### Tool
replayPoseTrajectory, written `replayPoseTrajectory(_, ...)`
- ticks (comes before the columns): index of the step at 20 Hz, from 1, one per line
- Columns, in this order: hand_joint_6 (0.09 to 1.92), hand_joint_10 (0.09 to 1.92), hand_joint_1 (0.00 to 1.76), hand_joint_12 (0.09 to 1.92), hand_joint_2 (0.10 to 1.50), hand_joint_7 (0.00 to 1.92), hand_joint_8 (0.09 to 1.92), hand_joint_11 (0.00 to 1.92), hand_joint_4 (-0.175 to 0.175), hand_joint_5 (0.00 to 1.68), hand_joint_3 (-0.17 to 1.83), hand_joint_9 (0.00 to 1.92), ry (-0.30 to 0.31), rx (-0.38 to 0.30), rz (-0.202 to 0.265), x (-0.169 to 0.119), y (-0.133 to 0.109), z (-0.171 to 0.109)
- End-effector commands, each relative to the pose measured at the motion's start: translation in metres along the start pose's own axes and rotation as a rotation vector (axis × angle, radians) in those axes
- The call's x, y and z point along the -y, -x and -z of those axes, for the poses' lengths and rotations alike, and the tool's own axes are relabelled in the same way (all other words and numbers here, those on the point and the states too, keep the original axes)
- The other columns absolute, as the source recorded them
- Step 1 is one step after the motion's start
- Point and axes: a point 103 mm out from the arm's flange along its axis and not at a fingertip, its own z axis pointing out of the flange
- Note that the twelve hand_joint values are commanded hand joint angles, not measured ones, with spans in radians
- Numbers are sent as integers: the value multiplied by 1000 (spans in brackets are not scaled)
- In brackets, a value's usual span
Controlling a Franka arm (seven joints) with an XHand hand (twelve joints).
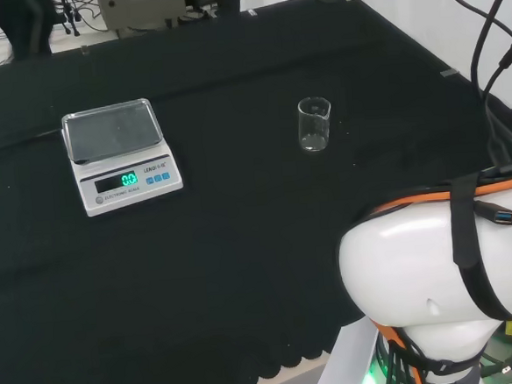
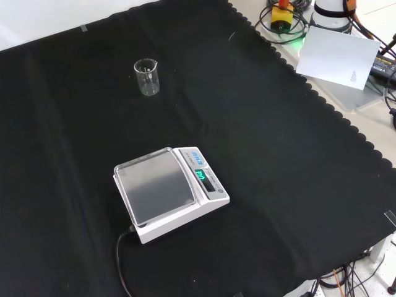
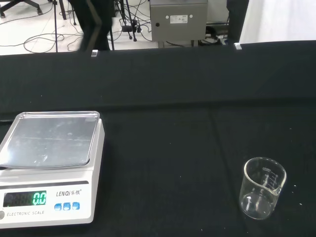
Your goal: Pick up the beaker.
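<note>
A small clear glass beaker (image 1: 314, 124) stands upright and empty on the black cloth, right of the middle in the head view. The front view has the beaker (image 2: 147, 77) at the upper left, on its own. In the wrist view the beaker (image 3: 263, 187) is close and a little way off from the scale. Nothing touches it.
A white electronic scale (image 1: 120, 154) with a bare metal pan stands left of the beaker in the head view; the scale (image 2: 168, 192) has a black cable in the front view. The arm's white link (image 1: 436, 258) bulks at the lower right. The cloth's scalloped edge (image 2: 322, 99) runs on the right in the front view.
</note>
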Motion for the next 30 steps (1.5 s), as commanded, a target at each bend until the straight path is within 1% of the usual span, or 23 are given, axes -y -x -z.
replayPoseTrajectory(1, 197, 818, 643, 1435, 550, 71, 631, 0, 51, 135, 514, 280, 13, 8, -4, -1, 2, -1)
replayPoseTrajectory(4, 93, 844, 646, 1453, 598, 70, 644, 0, 52, 178, 425, 268, 10, 6, -10, -7, 7, -7)
replayPoseTrajectory(8, 87, 847, 652, 1454, 609, 71, 646, 0, 52, 177, 408, 268, 29, 17, -17, -17, 10, -18)
replayPoseTrajectory(14, 87, 844, 663, 1452, 610, 51, 638, 0, 54, 135, 401, 263, 30, 18, -49, -56, 22, -64)
replayPoseTrajectory(17, 87, 838, 677, 1448, 607, 28, 629, 0, 57, 104, 396, 242, 14, -8, -70, -77, 34, -88)
replayPoseTrajectory(19, 87, 837, 684, 1443, 606, 15, 625, 0, 59, 93, 394, 232, 2, -8, -77, -90, 42, -103)
replayPoseTrajectory(22, 87, 844, 700, 1422, 607, 1, 602, 0, 61, 86, 388, 207, -34, -14, -93, -104, 61, -124)
replayPoseTrajectory(25, 87, 849, 707, 1400, 609, 0, 577, 0, 63, 83, 383, 180, -69, -26, -116, -114, 79, -146)
replayPoseTrajectory(27, 87, 850, 709, 1394, 609, 0, 566, 0, 64, 82, 382, 171, -91, -45, -127, -117, 89, -162)
replayPoseTrajectory(30, 87, 852, 709, 1390, 609, 0, 557, 0, 66, 81, 382, 165, -120, -53, -132, -120, 95, -182)
